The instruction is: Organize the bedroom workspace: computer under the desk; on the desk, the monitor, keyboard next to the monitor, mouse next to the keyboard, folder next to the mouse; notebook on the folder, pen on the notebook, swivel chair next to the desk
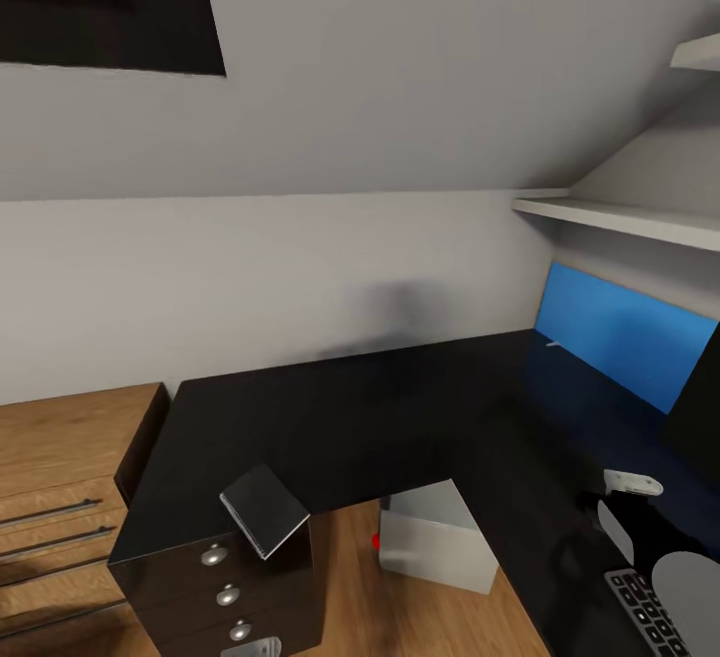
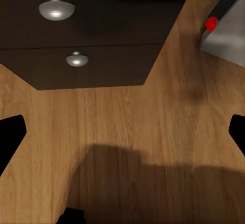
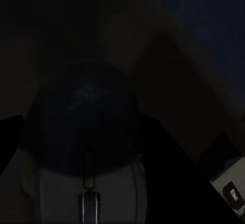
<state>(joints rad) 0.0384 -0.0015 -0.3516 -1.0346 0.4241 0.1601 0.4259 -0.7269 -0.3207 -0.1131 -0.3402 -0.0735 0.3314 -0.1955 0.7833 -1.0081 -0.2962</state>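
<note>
The grey notebook (image 1: 264, 509) lies at the corner of the black desk (image 1: 400, 417), above the drawers. Under the desk stands the grey-white computer (image 1: 437, 535), also seen as computer (image 2: 227, 35) with its red light. The monitor (image 1: 700, 397) and the keyboard (image 1: 648, 615) sit at the desk's right end. A thin white streak that may be the pen (image 1: 553, 343) lies by the blue panel. My right gripper (image 3: 122, 137) holds the dark mouse (image 3: 84, 121). Over the wood floor before the drawers, my left gripper (image 2: 122, 137) is open and empty. The folder and swivel chair are out of view.
A light-wood dresser (image 1: 60, 477) with bar handles stands left of the desk. The desk's drawers carry round silver knobs (image 2: 57, 8). White shelves (image 1: 620, 217) project from the wall above the desk's right wing, and a sloped ceiling hangs over it.
</note>
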